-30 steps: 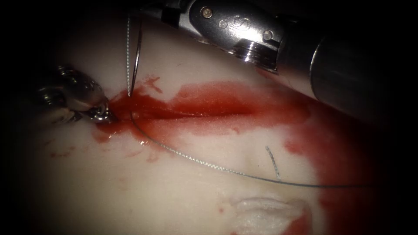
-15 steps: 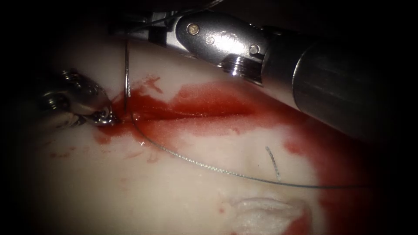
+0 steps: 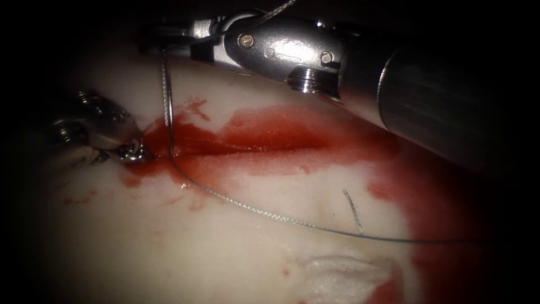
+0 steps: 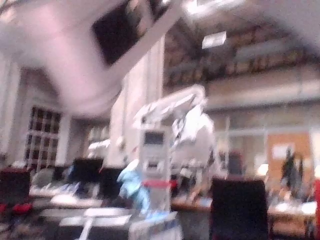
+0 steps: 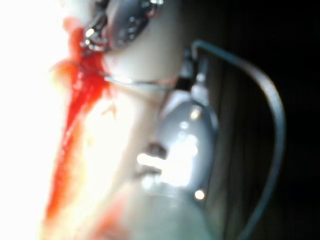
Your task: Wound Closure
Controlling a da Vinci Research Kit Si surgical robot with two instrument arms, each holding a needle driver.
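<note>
— At the cut's (image 3: pixel 253 147) left end, what is the left tool (image 3: pixel 135 152) holding?
— Its tip presses into the red fluid (image 3: pixel 270 126) there; whether it grips anything, I cannot tell.
— And the right tool (image 3: pixel 163 46)?
— Its jaws are open at the needle's (image 3: pixel 165 90) upper end. The needle hangs down to that end of the cut; whether its point is in the tissue (image 3: pixel 225 259) is unclear. Thread (image 3: pixel 270 215) trails rightward.

There are two tools: the right tool (image 3: pixel 169 45) and the left tool (image 3: pixel 135 153). There is one piece of tissue (image 3: pixel 225 242) with one cut (image 3: pixel 253 147), one long thread (image 3: pixel 270 215), and one short cut end of thread (image 3: pixel 353 210).
</note>
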